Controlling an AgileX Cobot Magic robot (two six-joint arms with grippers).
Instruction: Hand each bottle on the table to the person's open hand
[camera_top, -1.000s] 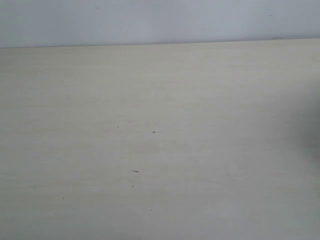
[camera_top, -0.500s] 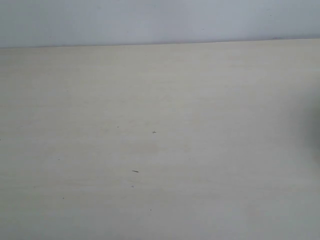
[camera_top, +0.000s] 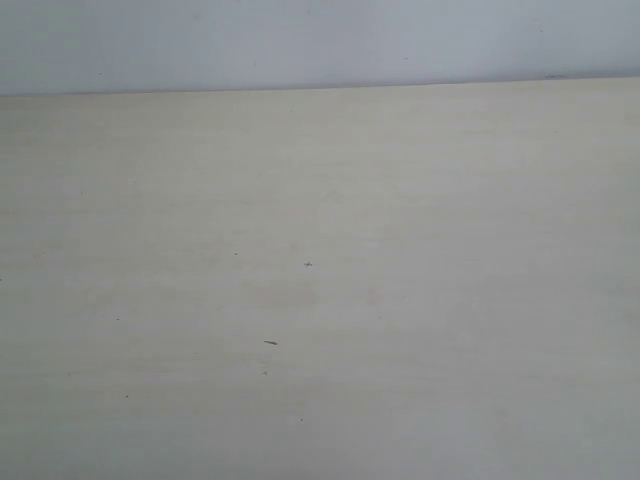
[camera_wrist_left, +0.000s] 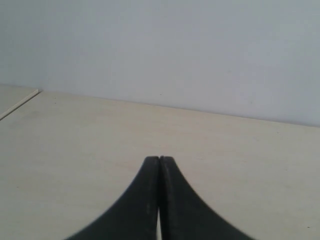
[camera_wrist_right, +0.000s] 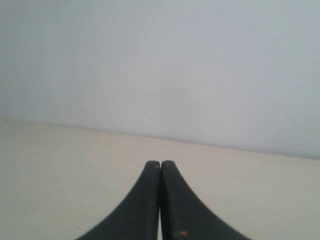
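Note:
The pale beige table fills the exterior view, with a few tiny dark specks on it. No bottle and no hand shows in any view. Neither arm appears in the exterior view. In the left wrist view my left gripper is shut, its two black fingers pressed together with nothing between them, well above the table. My right gripper is likewise shut on nothing above the table in the right wrist view.
A plain pale grey wall runs behind the table's far edge. In the left wrist view a seam or edge of the table shows at one side.
A dark blur at the right edge of the exterior view one second ago has gone from the frame. The table looks the same.

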